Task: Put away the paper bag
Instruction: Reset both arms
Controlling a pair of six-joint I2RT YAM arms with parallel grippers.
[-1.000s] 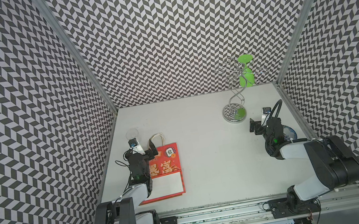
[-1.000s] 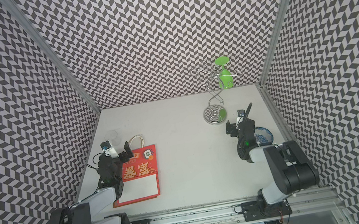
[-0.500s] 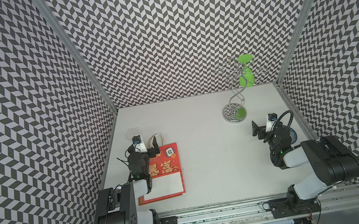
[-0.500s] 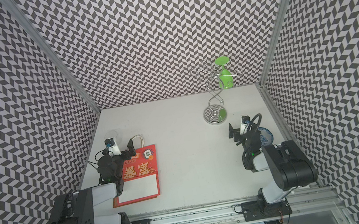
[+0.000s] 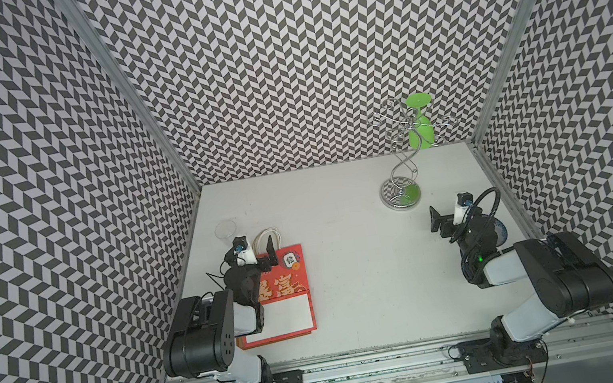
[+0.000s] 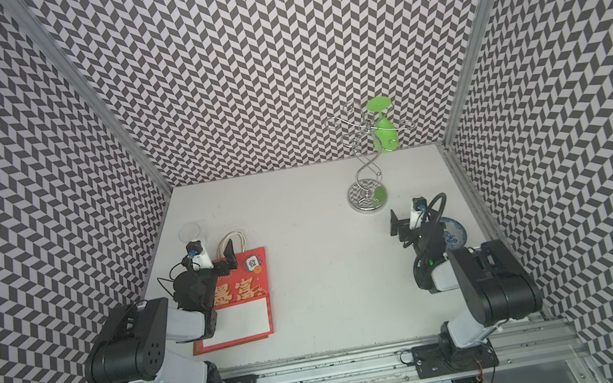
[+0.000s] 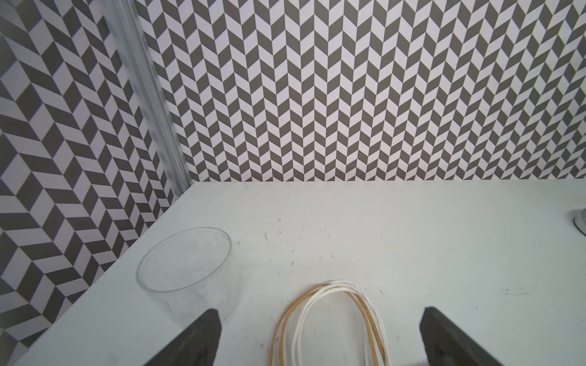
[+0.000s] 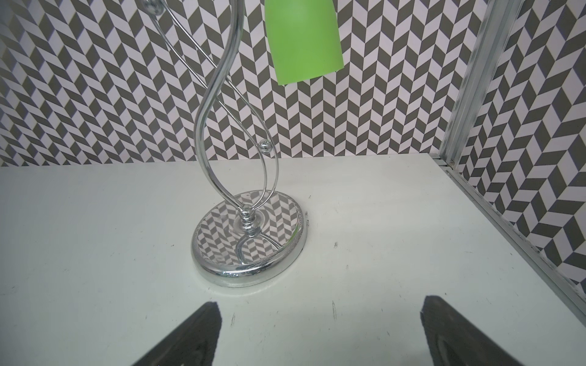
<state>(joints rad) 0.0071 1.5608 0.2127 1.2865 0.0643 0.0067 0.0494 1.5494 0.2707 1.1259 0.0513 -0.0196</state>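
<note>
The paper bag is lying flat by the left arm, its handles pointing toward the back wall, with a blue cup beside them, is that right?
Not quite: the cup is clear, not blue, as the left wrist view shows. Otherwise right: the paper bag lies flat by the left arm, handles toward the back wall.

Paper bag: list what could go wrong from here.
The clear cup stands beside the bag's handles; the open left gripper, reaching for them, might tip it.
The handles lie flat on the table, so the jaws may catch only one loop.
The right gripper faces the metal stand; a swing could topple it.
</note>
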